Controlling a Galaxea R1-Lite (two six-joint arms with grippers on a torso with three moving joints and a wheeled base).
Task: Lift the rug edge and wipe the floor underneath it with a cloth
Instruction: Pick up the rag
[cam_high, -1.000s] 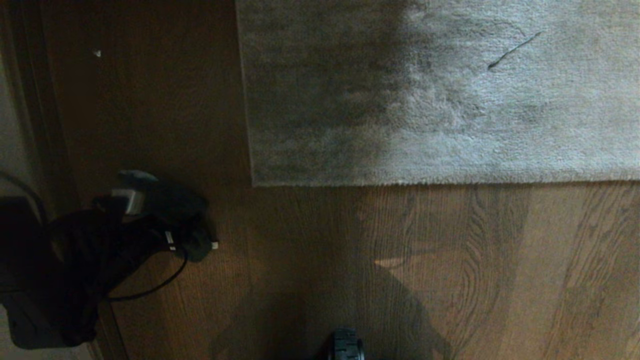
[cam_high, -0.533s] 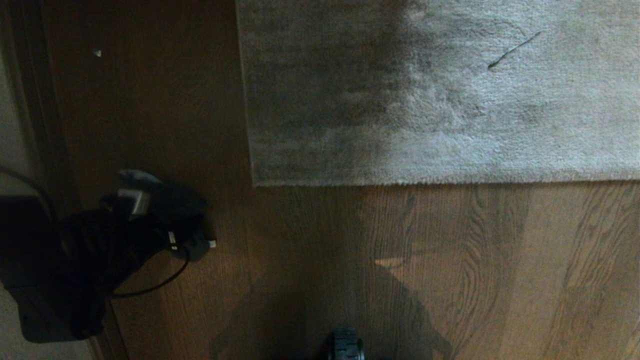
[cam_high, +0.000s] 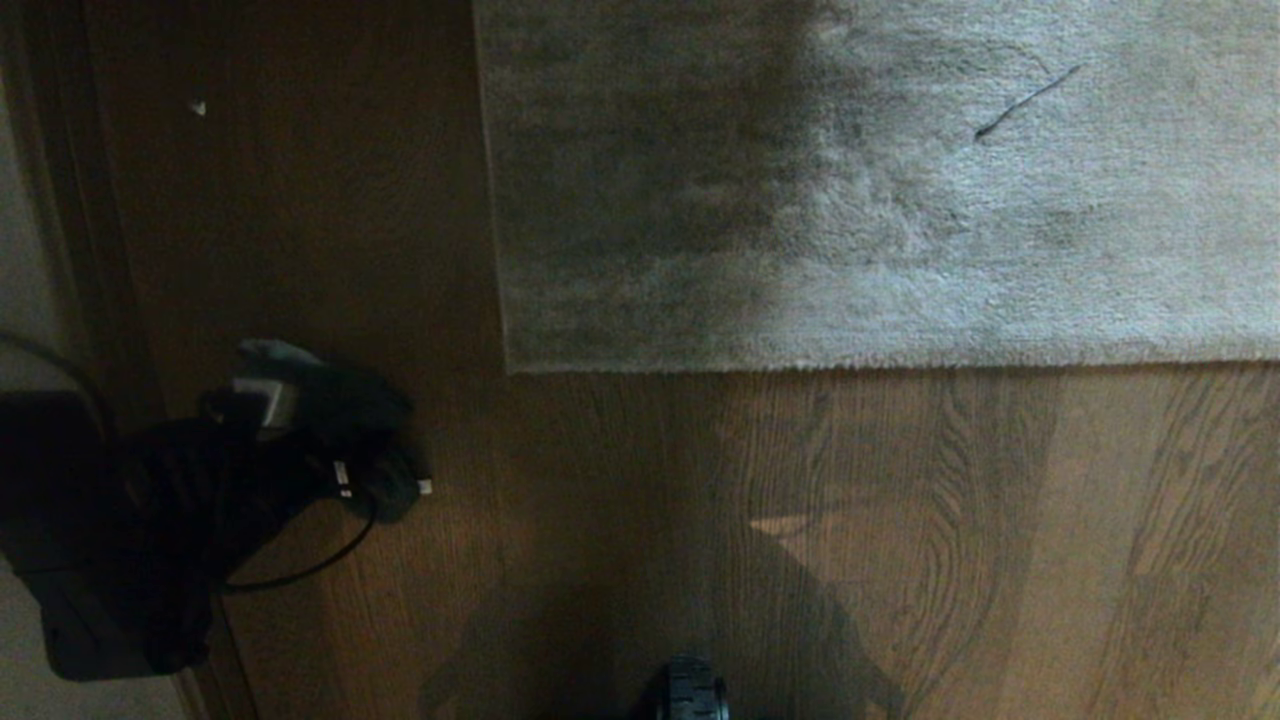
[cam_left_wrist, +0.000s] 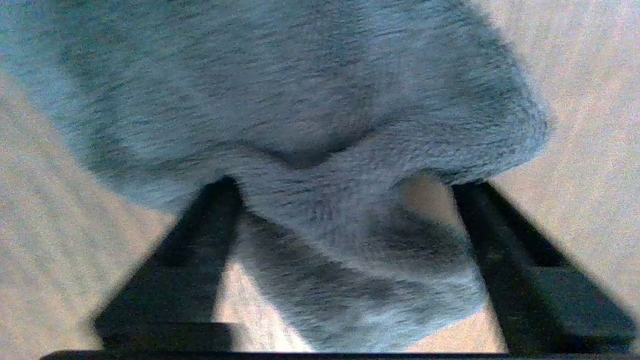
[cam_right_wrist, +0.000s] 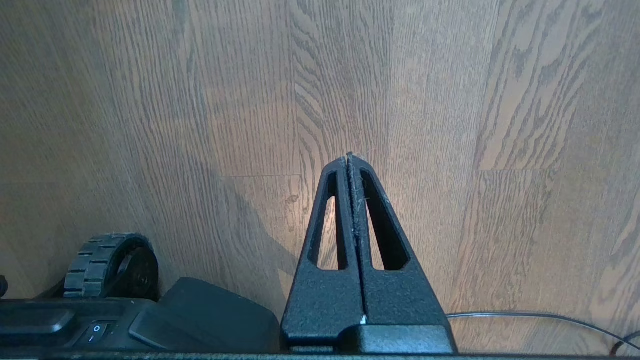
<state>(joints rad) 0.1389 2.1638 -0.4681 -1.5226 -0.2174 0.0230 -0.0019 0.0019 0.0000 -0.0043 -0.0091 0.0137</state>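
Left wrist view shows me my left gripper (cam_left_wrist: 345, 200) spread around the small plush grey cloth (cam_left_wrist: 300, 100) on brown wooden floor (cam_high: 900, 550), left of the flat grey rug edge (cam_high: 800, 365). Right gripper (cam_right_wrist: 349, 157) pressed together.

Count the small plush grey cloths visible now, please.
1: the small plush grey microfibre cloth lies between the left gripper fingers, left of the rug. Others may be hidden.

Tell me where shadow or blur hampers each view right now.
Head view: shadow darkens the large light grey rug's left part and the left pincer. Left wrist view: the small plush grey cloth is blurred. Right wrist view: sharp, evenly lit.
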